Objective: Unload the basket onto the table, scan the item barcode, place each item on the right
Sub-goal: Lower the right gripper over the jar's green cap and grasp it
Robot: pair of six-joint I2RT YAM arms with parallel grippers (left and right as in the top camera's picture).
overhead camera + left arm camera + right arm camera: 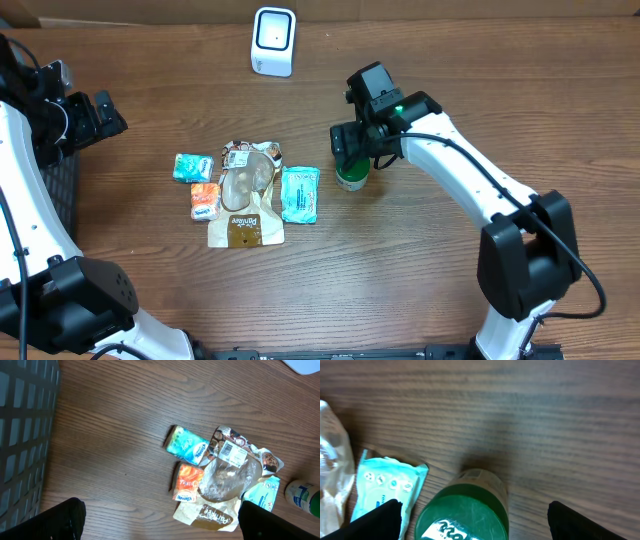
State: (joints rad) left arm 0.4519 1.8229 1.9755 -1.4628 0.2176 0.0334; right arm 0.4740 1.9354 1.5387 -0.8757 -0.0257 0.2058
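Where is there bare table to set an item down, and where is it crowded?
Free: the wood between the scanner and the snack bag; the front strip below it; the stretch between the teal packet and the basket. Crowded: the centre, packets bunched up to the bottle.

overhead: top-down, whole table
left wrist: far, angled, packet pile
right wrist: close above green-lid bottle
shared: green-lid bottle

A robotics test bench dressed as a shop checkout — a white barcode scanner shares a wood-grain table with snack packets and a green-lidded bottle, while two white robot arms reach in from the near edge and a dark mesh basket stands at the left.
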